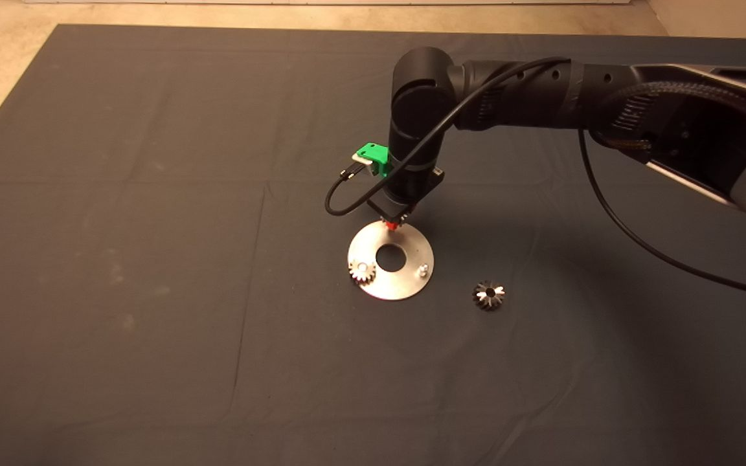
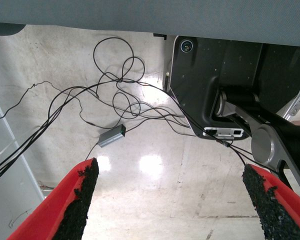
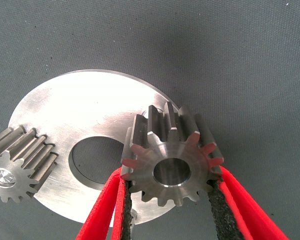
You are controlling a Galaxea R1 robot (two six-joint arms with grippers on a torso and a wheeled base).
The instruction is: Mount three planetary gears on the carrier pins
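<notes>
On the near part of the dark mat [image 1: 153, 291], right of the flat round silver plate [image 1: 405, 285], 1 small dark-and-silver toothed gear [image 1: 489, 295] lies flat, hole up, well apart from the plate. On the plate's near-left rim a 2nd gear [image 1: 361, 270] sits on a silver pin, axis upright; a bare pin [image 1: 422, 270] stands near-right. At the plate's far edge the right gripper [image 3: 170, 200] pinches a 3rd gear [image 3: 171, 160] between its red fingers [image 3: 102, 215], the pads on opposite toothed sides and the bore towards the wrist camera, just above the plate. The left gripper [image 2: 165, 200], its fingers spread, is parked beyond the mat, facing floor cables [image 2: 115, 95].
</notes>
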